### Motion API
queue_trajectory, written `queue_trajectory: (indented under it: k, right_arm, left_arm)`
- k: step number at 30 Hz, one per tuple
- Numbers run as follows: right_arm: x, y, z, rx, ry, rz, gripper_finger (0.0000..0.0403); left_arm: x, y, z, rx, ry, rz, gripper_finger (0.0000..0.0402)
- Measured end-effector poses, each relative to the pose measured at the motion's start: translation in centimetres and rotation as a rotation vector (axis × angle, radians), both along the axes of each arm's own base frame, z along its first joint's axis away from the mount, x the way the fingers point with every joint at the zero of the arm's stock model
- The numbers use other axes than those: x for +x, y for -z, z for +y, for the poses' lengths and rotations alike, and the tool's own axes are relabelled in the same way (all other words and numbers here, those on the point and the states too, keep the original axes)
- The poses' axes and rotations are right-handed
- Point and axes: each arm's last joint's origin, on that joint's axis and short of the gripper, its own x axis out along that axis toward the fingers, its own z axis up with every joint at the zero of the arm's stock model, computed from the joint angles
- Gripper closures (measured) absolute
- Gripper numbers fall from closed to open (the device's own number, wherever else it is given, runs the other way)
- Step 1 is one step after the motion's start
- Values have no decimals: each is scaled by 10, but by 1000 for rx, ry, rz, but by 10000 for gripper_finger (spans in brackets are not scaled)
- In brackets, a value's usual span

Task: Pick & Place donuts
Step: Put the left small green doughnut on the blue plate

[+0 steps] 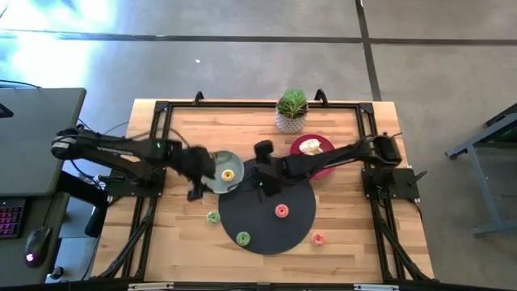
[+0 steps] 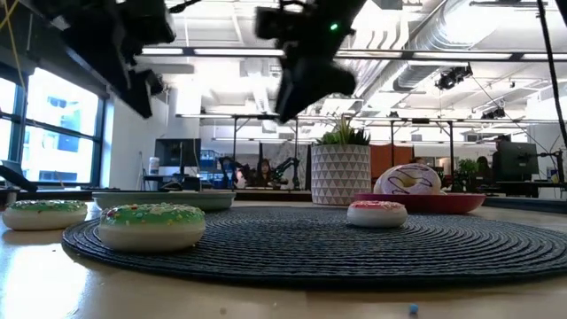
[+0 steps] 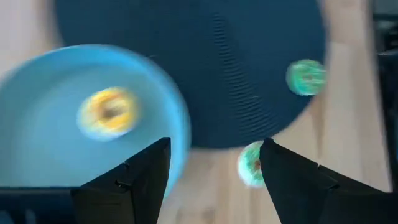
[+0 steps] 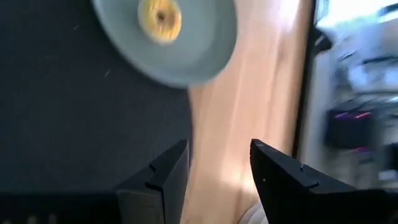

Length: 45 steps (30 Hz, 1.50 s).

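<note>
A yellow donut point(image 1: 229, 174) lies in the sage-green plate point(image 1: 220, 162). On the round black mat point(image 1: 266, 222) lie a green-iced donut point(image 1: 242, 238) and a pink one point(image 1: 281, 211). Another green donut point(image 1: 213, 217) lies on the wood left of the mat, and a pink one point(image 1: 317, 238) to its right. A white donut point(image 1: 313, 147) rests on the pink-red plate point(image 1: 300, 145). My left gripper point(image 3: 214, 162) hovers open above the sage plate's near-left rim. My right gripper point(image 4: 217, 162) hovers open over the mat's far edge, beside that plate.
A potted plant point(image 1: 292, 109) stands at the table's far edge, behind the plates. The black frame rails point(image 1: 161, 129) run along the table's sides. Bare wood point(image 1: 355, 218) lies right of the mat, toward the near edge.
</note>
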Motion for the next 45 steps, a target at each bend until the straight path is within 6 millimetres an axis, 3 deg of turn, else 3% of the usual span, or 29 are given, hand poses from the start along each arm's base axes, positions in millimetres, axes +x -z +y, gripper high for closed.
queue_trajectory:
  k: [6,9,15,24,28,34,39,45]
  right_arm:
    - [-21,-21,-33,314,61,26,244]
    - [-21,-22,-42,416,57,20,244]
    - [-18,-23,-44,423,52,-12,244]
    - [-17,-24,-38,406,9,-16,246]
    - [-16,-24,-39,403,6,-21,246]
    - [-17,-24,-39,399,2,-16,246]
    - [-19,-23,-39,405,16,11,247]
    - [-25,-20,-38,424,4,90,247]
  left_arm:
    - [6,48,-41,-33,190,-196,163]
    - [2,64,-53,-12,232,-153,163]
    - [-1,89,-65,94,204,-26,163]
    - [6,114,-70,97,151,94,165]
    - [8,113,-70,100,149,92,200]
    - [14,104,-75,39,197,87,309]
    - [22,84,-80,16,240,94,388]
    - [27,49,-74,294,221,160,383]
